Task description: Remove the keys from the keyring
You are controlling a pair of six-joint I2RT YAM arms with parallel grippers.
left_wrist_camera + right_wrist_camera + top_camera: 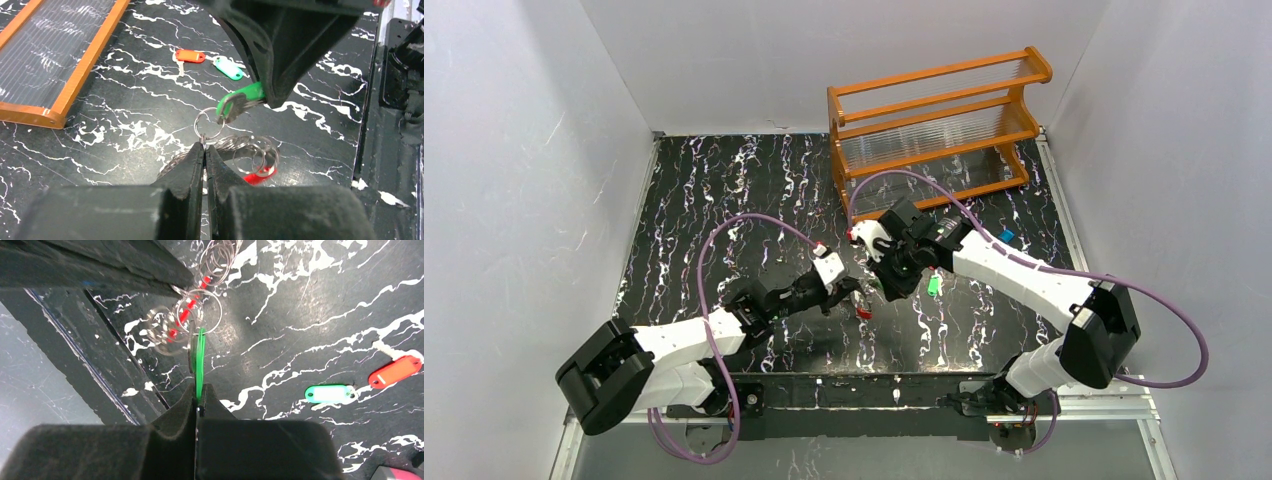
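Near the middle of the black marbled table (pixel 125 115), both arms meet above the surface. My left gripper (pixel 205 146) is pinched tight on a small loop of the silvery coiled keyring (pixel 247 152); the rest of it dangles in the air with a red piece beneath. My right gripper (pixel 199 392) is clamped on the green plastic-headed metal key (pixel 240 100), which is threaded on that loop. Two loose tagged keys, one orange-red (pixel 190 55) and one pale green (pixel 228 68), lie farther off, towards the orange wooden rack (pixel 87 65). I judge this to be the unthreading of the green key. Next I must work it round the loop's split.
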